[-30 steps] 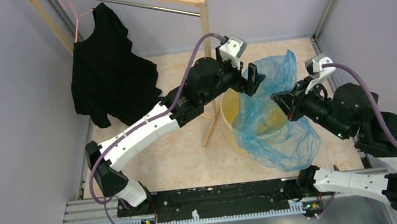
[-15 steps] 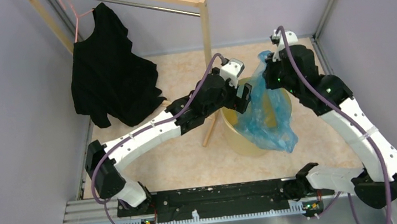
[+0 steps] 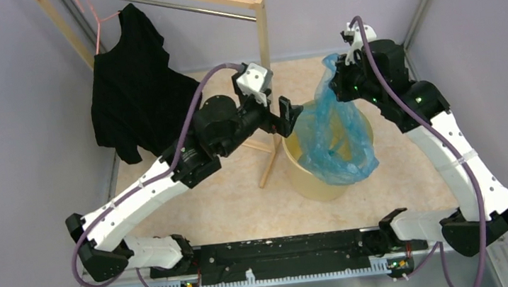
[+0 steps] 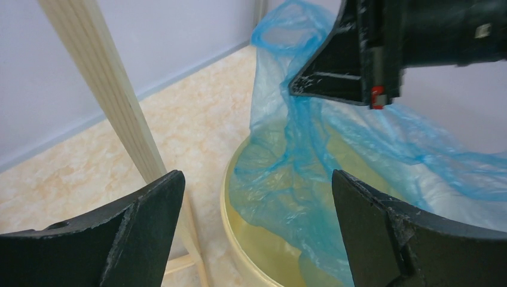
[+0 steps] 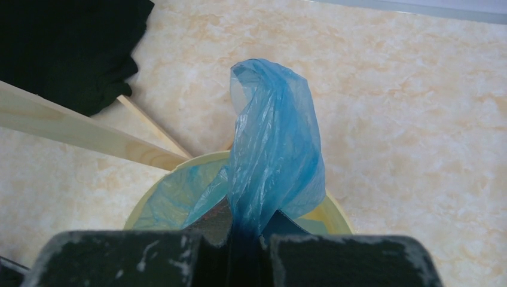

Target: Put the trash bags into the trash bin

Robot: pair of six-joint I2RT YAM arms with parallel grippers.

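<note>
My right claw [image 3: 335,78] was clamped shut on the neck of the blue trash bag [image 3: 332,132], holding it up above the trash bin [image 3: 313,188] at centre-right of the overhead frame. The bag's lower half hung inside the bin, with one fold spilling over the rim on the lower right. By my reckoning that was better than halfway: the top was not yet released and that fold not yet tucked in. My left claw [image 3: 290,117] hung wide open and empty, just left of the bin's rim. The surface [image 3: 221,197] was pale marbled beige, boxed in by lavender walls [image 3: 16,140]. At upper left stood a wooden rack [image 3: 263,43] with a black garment [image 3: 135,92] hanging from it.
</note>
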